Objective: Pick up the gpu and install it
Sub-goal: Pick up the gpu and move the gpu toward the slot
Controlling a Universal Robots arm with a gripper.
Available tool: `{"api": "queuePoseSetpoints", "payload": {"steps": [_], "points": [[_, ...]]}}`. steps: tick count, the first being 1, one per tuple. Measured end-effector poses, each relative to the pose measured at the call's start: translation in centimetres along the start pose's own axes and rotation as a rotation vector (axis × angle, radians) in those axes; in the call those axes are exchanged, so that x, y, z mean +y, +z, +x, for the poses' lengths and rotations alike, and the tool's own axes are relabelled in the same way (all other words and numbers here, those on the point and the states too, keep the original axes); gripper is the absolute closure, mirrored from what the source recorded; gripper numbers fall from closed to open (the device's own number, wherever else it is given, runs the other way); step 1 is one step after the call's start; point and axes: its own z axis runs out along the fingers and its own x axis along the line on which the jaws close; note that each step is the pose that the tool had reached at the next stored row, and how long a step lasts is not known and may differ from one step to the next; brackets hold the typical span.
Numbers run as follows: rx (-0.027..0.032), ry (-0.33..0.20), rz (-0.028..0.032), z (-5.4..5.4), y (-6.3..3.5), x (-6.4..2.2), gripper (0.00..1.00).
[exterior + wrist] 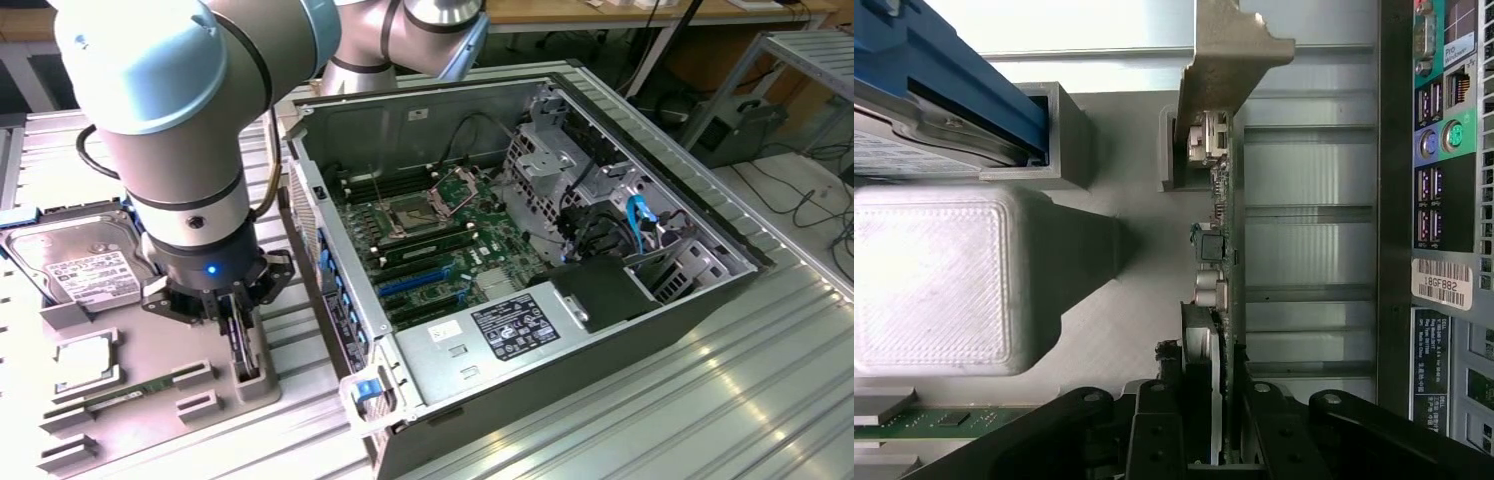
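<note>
Black fingers [1154,420] of the gripper [1219,352], closest to the wrist camera, stand narrow and pinch the gpu [1216,210] by its upper edge. The card stands on edge in a slot of the grey holder [287,385], just beside the computer case [400,120], outside its rear wall. By my judgement the pick-up is in hand: the grip is made and the card is not yet lifted. A lift calls for a straight upward pull, clear of the slot.
</note>
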Motion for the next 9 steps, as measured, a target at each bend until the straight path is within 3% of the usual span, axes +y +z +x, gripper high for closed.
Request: {"api": "queuePoseSetpoints", "payload": {"steps": [9], "points": [[0.0002,0.000,0.0001,0.0,-1.77,0.05,0.73]]}}
